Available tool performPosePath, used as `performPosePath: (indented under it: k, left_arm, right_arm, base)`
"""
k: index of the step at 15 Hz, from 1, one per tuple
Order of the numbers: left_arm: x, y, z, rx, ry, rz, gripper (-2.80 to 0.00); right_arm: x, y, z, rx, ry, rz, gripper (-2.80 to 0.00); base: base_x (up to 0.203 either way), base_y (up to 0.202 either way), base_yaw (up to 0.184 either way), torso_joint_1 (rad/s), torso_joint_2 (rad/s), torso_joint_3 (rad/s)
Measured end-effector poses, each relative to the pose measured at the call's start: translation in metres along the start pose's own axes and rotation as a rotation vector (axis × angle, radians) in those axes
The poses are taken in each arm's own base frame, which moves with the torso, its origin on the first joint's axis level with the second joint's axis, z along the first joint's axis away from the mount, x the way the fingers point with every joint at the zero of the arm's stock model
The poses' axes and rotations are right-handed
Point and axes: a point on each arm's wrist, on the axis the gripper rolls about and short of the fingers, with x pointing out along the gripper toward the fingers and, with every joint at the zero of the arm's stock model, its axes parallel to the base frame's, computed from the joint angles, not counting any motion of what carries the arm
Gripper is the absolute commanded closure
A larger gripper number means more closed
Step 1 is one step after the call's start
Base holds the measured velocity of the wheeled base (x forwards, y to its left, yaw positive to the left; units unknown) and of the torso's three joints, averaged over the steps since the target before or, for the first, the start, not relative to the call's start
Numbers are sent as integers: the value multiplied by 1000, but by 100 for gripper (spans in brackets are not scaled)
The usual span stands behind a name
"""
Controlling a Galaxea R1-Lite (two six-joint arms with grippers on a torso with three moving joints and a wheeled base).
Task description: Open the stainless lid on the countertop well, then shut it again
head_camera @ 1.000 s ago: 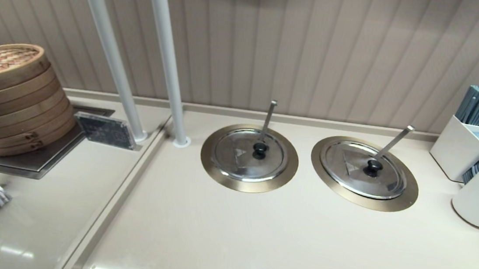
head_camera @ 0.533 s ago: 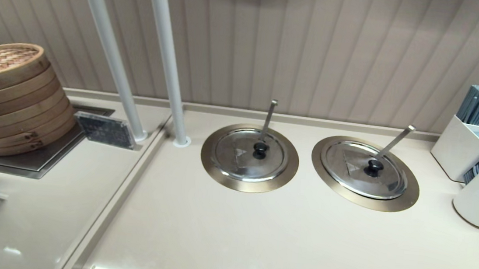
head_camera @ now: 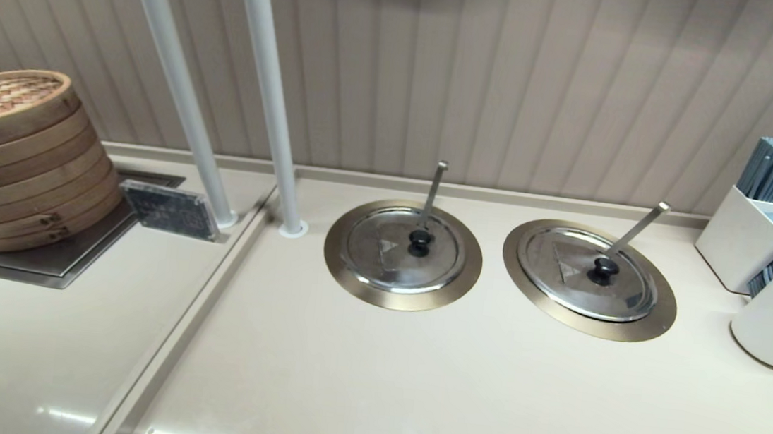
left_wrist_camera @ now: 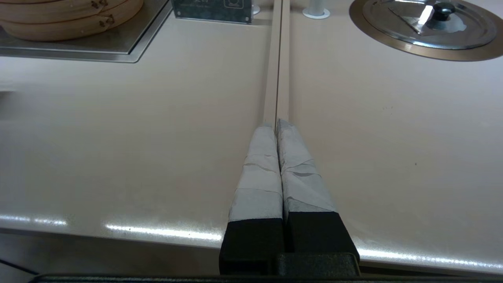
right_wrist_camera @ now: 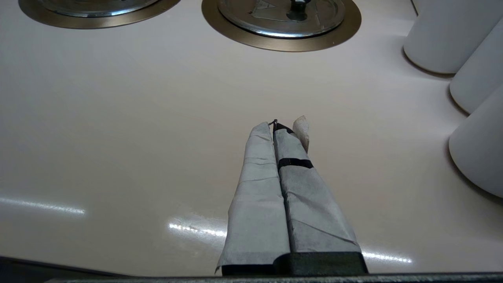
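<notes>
both claws are parked low at the near edge of the bench (head_camera: 412, 390), tips pinched together on nothing. right claw (right_wrist_camera: 281, 125) is clearly the closer one: the stainless lid (head_camera: 590, 273) sits ahead of it, seated flat on the countertop well (head_camera: 661, 311), ladle handle (head_camera: 637, 229) leaning back-right. left claw (left_wrist_camera: 276, 124) is way off left.

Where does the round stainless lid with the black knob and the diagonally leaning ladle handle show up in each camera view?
Head view: the round stainless lid with the black knob sits right of centre, closed on its brass-rimmed countertop well.
Left wrist view: not in it; only the twin lid shows.
Right wrist view: along the top edge, past the shut right gripper.
Shared landmark: the twin lid beside it, also in the head view and right wrist view.
</notes>
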Motion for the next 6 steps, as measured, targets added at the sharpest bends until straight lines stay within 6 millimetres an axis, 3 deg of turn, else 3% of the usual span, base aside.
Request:
performPosePath:
  k: [6]
  left_arm:
    - [0,0,0,0,0,0,0]
  right_arm:
    - [0,0,0,5,-1,-2,0]
  base:
    - [0,0,0,0,0,0]
